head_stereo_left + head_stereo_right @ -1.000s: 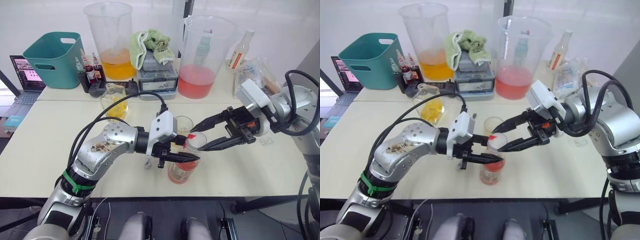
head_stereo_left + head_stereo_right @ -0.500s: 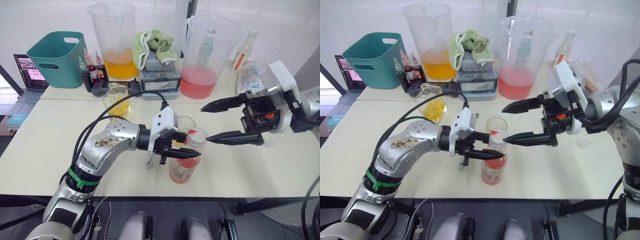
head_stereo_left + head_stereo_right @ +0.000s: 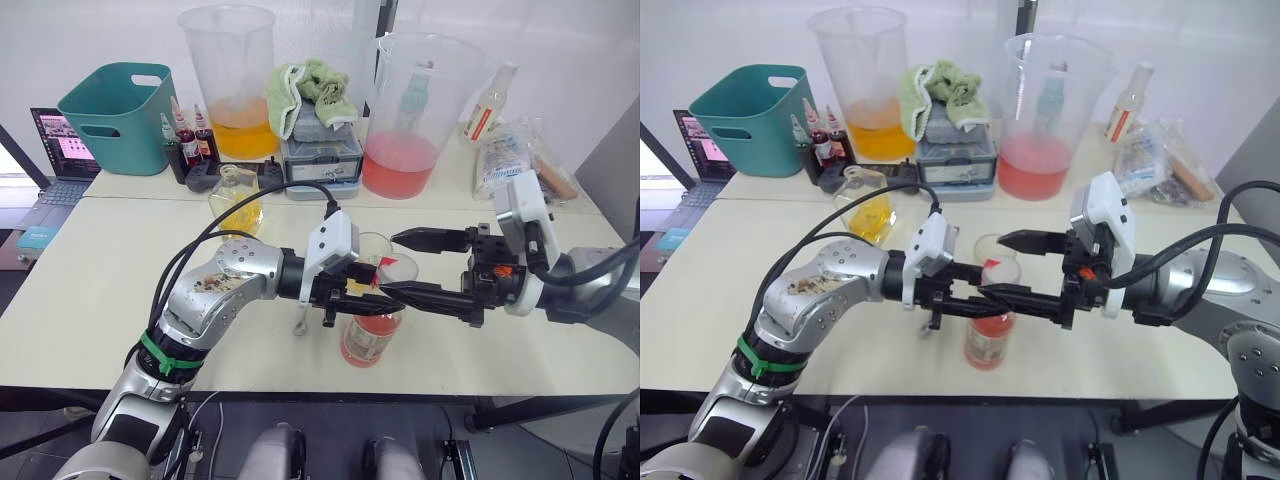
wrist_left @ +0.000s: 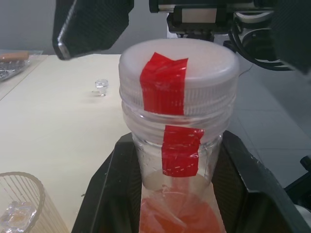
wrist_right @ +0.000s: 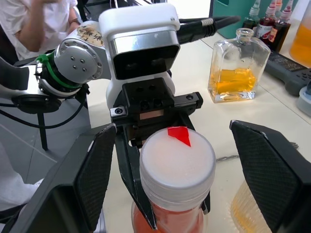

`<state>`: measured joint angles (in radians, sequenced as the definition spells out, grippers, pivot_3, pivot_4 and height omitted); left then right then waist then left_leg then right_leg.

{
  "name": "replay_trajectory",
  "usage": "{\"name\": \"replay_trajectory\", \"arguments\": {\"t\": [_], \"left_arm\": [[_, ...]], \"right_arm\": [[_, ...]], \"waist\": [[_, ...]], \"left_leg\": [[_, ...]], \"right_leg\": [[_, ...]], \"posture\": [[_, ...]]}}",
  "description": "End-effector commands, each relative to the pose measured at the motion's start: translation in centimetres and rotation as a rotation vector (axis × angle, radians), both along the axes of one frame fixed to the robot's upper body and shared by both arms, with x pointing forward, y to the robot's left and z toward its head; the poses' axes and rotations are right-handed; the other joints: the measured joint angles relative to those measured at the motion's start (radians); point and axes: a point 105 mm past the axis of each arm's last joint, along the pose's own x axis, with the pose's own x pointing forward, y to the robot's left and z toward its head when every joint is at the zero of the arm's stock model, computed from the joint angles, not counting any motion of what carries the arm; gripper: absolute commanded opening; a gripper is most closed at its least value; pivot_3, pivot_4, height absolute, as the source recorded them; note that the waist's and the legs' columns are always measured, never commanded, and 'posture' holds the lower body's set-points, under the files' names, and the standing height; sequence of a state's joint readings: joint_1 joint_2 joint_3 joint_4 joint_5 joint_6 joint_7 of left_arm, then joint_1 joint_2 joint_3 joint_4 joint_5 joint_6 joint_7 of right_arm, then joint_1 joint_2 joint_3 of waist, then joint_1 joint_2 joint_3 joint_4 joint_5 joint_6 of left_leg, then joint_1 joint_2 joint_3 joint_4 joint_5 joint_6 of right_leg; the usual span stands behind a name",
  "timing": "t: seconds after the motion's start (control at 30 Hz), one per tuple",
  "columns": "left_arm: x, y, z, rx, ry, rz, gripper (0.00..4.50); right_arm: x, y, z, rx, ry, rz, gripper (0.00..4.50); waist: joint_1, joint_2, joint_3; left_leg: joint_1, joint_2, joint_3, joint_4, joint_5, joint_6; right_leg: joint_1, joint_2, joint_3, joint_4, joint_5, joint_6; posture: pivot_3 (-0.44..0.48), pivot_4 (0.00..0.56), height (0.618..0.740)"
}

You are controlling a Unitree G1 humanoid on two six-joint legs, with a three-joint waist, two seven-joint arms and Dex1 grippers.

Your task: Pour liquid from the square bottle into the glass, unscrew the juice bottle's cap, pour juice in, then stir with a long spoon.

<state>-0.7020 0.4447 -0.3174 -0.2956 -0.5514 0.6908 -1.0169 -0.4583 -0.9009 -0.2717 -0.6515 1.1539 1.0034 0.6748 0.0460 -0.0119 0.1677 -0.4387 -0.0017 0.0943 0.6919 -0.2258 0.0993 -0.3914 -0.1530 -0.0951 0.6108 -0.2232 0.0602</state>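
We see the juice bottle (image 3: 370, 325) standing upright on the worktop (image 3: 90, 290) near its front edge, about midway along it. Our left gripper (image 3: 372, 303) has its jaws closed around the bottle's neck, just under the white cap (image 4: 179, 73); in the left wrist view the two black fingers (image 4: 109, 194) press against the clear plastic on either side, below the red tape strip.

Our right gripper (image 3: 400, 265) comes in from the right-hand side with its jaws spread wide. The cap sits between the two fingers, and neither finger touches it: in the right wrist view each black pad (image 5: 95, 170) stands well off the cap's side, with the cap centred in the gap.

The glass (image 3: 372, 250) stands just behind the bottle, toward the back of the worktop. The square bottle (image 3: 236, 203), with yellow liquid inside, stands further back and toward the left edge. The long spoon (image 3: 301, 318) lies on the worktop under our left wrist, partly hidden.
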Motion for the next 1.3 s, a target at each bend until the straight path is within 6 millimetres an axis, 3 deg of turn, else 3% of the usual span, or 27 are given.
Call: {"name": "replay_trajectory", "arguments": {"t": [0.03, 0.1, 0.3, 0.33, 0.73, 1.03, 1.3], "left_arm": [[0.1, -0.2, -1.4, 0.053, 0.043, 0.005, 1.6], [0.1, -0.2, -1.4, 0.053, 0.043, 0.007, 1.6], [0.2, 0.0, -1.4, 0.053, 0.04, 0.016, 1.6], [0.2, 0.0, -1.4, 0.053, 0.039, 0.016, 1.6], [0.5, -0.1, -1.4, 0.058, 0.034, 0.022, 1.6], [0.4, 0.1, -1.4, 0.059, 0.033, 0.03, 1.6], [0.4, 0.2, -1.4, 0.058, 0.034, 0.038, 1.6]], "right_arm": [[-0.2, 0.0, 0.6, 0.002, -0.037, -0.005, 3.97], [-0.2, 0.0, 0.5, 0.003, -0.033, -0.007, 3.73], [0.0, 0.1, 0.2, 0.006, -0.012, -0.001, 1.75], [-0.1, 0.1, 0.1, 0.001, -0.006, 0.006, 1.62], [0.0, 0.3, 0.2, -0.098, -0.026, 0.211, 1.62], [1.1, 0.4, 2.3, -0.134, -0.129, 0.436, 1.6], [1.0, 0.4, 3.1, -0.122, -0.143, 0.479, 1.6]], "waist": [[0.0, 0.0, 0.0], [0.0, 0.0, 0.0], [0.0, 0.0, 0.0], [0.0, 0.0, 0.0], [-0.002, 0.0, 0.0], [-0.005, 0.0, 0.0], [-0.004, 0.0, 0.0]], "left_leg": [[0.0, 0.0, 0.0, 0.0, 0.0, 0.001], [0.0, 0.0, 0.0, 0.0, 0.0, 0.002], [0.0, 0.0, 0.0, 0.0, 0.0, 0.003], [0.0, 0.0, 0.0, 0.0, -0.001, 0.004], [0.0, 0.0, -0.001, 0.001, -0.003, 0.006], [0.0, 0.0, 0.0, 0.001, -0.002, 0.006], [0.0, 0.0, -0.001, 0.001, -0.001, -0.002]], "right_leg": [[0.0, 0.0, 0.0, 0.0, 0.0, 0.0], [0.0, 0.0, 0.0, 0.0, 0.0, 0.0], [0.0, 0.0, 0.0, 0.0, 0.0, 0.0], [0.0, 0.0, 0.0, 0.0, 0.0, 0.0], [-0.001, 0.001, 0.0, 0.0, 0.0, 0.0], [-0.004, 0.001, 0.0, 0.0, 0.0, 0.0], [-0.003, 0.001, 0.0, 0.0, 0.0, 0.0]], "posture": [[0.0, 0.15, 0.739], [0.0, 0.15, 0.739], [0.0, 0.15, 0.739], [0.0, 0.15, 0.739], [0.0, 0.15, 0.739], [0.0, 0.15, 0.739], [0.0, 0.15, 0.739]]}}
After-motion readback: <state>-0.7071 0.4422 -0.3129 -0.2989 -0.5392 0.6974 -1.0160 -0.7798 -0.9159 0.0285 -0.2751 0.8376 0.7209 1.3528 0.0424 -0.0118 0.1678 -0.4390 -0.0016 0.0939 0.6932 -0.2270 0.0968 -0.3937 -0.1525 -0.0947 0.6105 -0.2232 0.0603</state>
